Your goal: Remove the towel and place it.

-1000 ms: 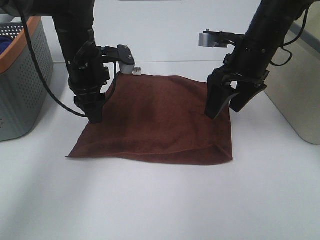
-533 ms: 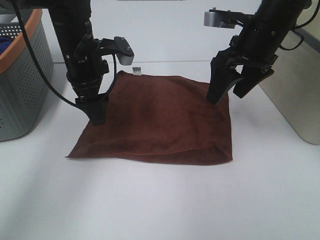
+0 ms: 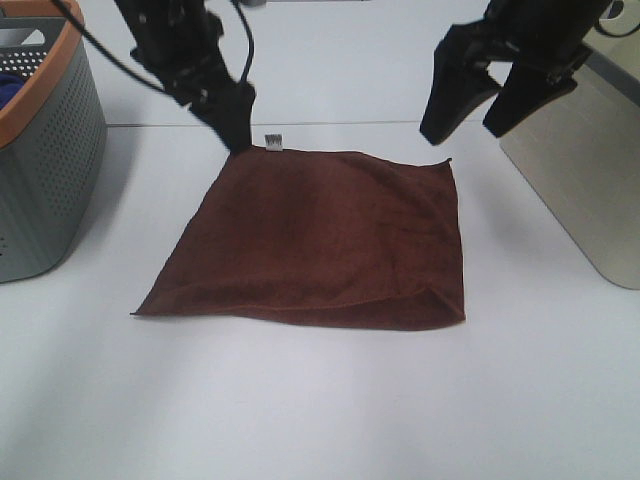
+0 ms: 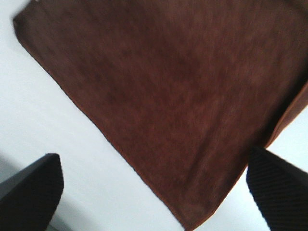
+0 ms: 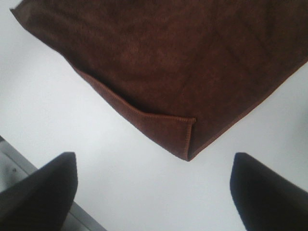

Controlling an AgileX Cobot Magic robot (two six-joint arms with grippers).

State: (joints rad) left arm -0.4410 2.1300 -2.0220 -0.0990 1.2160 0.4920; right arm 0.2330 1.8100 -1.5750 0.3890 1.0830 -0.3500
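Both jaws were open, holding nothing. Towel (image 3: 320, 235) was soft brown square cloth; white tag (image 3: 272, 141) unreadable at its far edge.

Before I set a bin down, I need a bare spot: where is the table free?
The widest bare table is the strip in front of the towel. A narrower gap lies between the towel and the gray basket. Crowded: behind the towel, where the left gripper and right gripper hang, and the right side beside the gray box.
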